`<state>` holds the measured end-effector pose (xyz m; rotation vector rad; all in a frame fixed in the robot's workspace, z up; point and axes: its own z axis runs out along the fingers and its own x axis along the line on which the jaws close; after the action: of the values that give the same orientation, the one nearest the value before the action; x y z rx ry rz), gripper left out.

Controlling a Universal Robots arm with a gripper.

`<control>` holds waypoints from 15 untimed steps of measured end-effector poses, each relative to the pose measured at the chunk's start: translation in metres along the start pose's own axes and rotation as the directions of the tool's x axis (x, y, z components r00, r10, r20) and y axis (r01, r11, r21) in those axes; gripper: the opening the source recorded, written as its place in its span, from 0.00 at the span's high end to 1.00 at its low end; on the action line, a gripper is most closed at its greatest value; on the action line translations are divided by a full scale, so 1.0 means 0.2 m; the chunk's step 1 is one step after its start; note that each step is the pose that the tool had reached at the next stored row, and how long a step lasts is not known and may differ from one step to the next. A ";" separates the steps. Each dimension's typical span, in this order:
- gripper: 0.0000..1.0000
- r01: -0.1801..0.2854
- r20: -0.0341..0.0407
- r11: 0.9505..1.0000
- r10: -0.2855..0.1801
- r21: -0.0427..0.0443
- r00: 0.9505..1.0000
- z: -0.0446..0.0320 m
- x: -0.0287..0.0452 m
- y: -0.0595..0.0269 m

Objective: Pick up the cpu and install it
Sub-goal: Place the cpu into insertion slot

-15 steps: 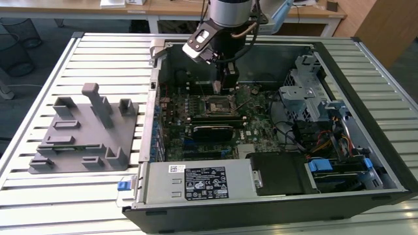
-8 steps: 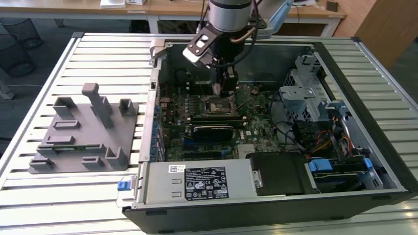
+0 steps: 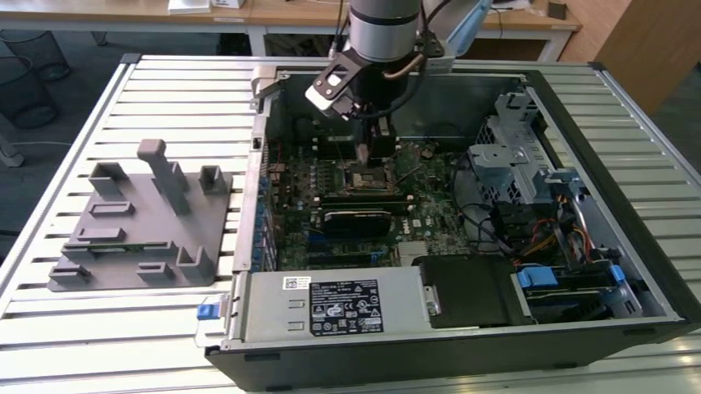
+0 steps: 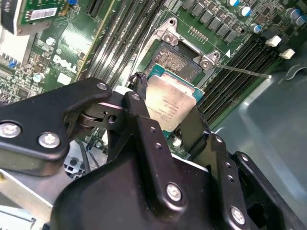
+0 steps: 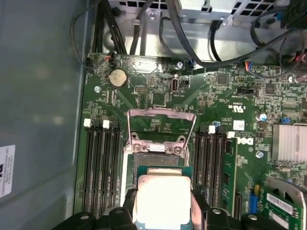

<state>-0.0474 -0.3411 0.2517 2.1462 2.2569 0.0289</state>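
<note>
The cpu (image 4: 173, 98), a flat square chip with a pale silver top on a green board, sits between the two black fingers of my gripper (image 4: 167, 109), which is shut on it. In the first wrist view the cpu (image 5: 163, 197) hangs just short of the open socket (image 5: 156, 152), whose metal load plate (image 5: 161, 120) is flipped back. The socket's bare contact field (image 4: 178, 63) lies just past the chip's far edge. In the exterior view my gripper (image 3: 370, 156) points down inside the open computer case, right over the socket (image 3: 368, 178) on the green motherboard (image 3: 422, 215).
Memory slots (image 5: 101, 167) flank the socket on both sides. A thin socket lever (image 4: 244, 72) sticks out sideways. Cables (image 5: 192, 43) run along the case wall. A grey plastic tray (image 3: 137, 226) with upright posts stands on the slatted table at the exterior view's left. A drive cage (image 3: 520, 156) fills the case's other side.
</note>
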 end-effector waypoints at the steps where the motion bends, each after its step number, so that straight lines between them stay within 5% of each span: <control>1: 0.47 0.000 0.000 1.000 0.000 0.000 1.000 0.009 0.001 -0.001; 8: 0.47 -0.003 0.000 1.000 0.003 0.000 1.000 0.071 0.011 -0.002; 15: 0.47 -0.004 0.000 1.000 0.004 0.000 1.000 0.088 0.012 -0.013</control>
<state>-0.0495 -0.3390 0.2340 2.1503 2.2528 0.0289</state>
